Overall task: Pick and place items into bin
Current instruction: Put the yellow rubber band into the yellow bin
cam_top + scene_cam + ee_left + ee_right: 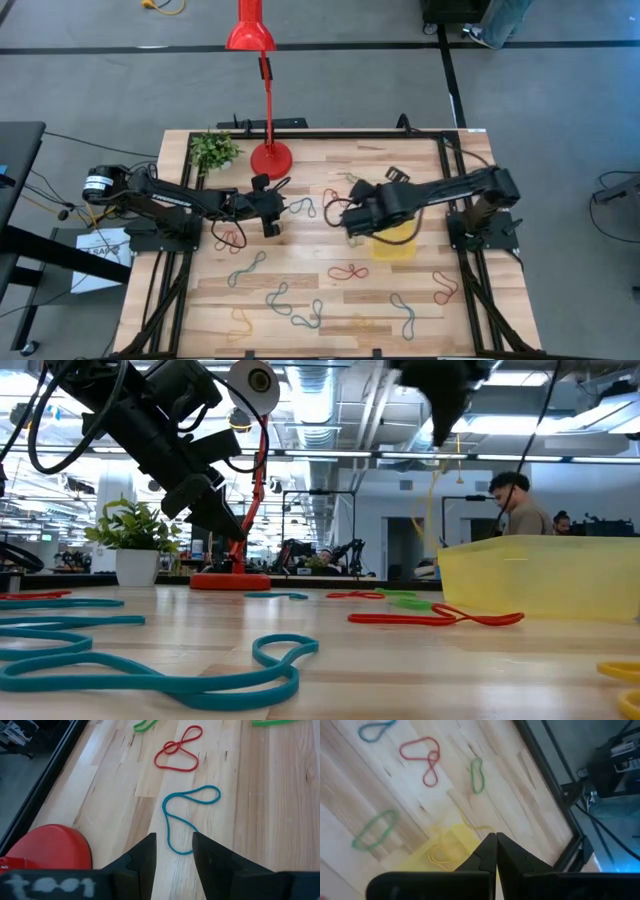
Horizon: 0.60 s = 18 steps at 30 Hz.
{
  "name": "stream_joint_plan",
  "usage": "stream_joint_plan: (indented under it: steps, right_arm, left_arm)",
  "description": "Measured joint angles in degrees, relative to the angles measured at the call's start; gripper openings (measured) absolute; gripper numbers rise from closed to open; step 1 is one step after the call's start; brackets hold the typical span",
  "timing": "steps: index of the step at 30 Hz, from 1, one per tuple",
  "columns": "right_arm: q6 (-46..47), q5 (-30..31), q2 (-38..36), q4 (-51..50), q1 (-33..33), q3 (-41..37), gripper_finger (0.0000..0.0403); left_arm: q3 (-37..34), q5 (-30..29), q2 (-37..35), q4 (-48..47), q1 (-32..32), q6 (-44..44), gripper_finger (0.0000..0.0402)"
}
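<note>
Coloured band loops lie scattered flat on the wooden table [300, 290]. The translucent yellow bin [398, 245] stands right of centre with a yellow loop [440, 856] in it. My right gripper [496, 839] is shut on a thin yellow band [434, 510] and hovers by the bin's left side [545, 575]. My left gripper [174, 850] is open, low over the table just on the near side of the red lamp base [47, 847]. A blue band [186, 817] lies between and just ahead of its fingertips, untouched. My right gripper pinches the yellow band between its two shut fingertips, at a stretch of strand [481, 827] beside them. The fingers come from above, slanting down. The band hangs slack below the gripper, and its strands drop toward the bin's left wall [445, 565]; whether they touch it I cannot tell.
A red lamp [268, 150] and a small potted plant [213, 150] stand at the table's far left. A black frame [452, 170] runs along the table's edges. Red [177, 750] and green [477, 775] bands lie beyond the grippers. People sit in the room behind [515, 505].
</note>
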Motion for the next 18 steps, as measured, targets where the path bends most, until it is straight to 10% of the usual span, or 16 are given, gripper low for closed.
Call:
stream_joint_plan:
  steps: [18]
  right_arm:
    - [21.13,-5.05,-14.09,5.41,3.13,-27.89,0.0]
  left_arm:
    - [0.01,0.0,0.0,-0.35,0.0,-0.61,0.0119]
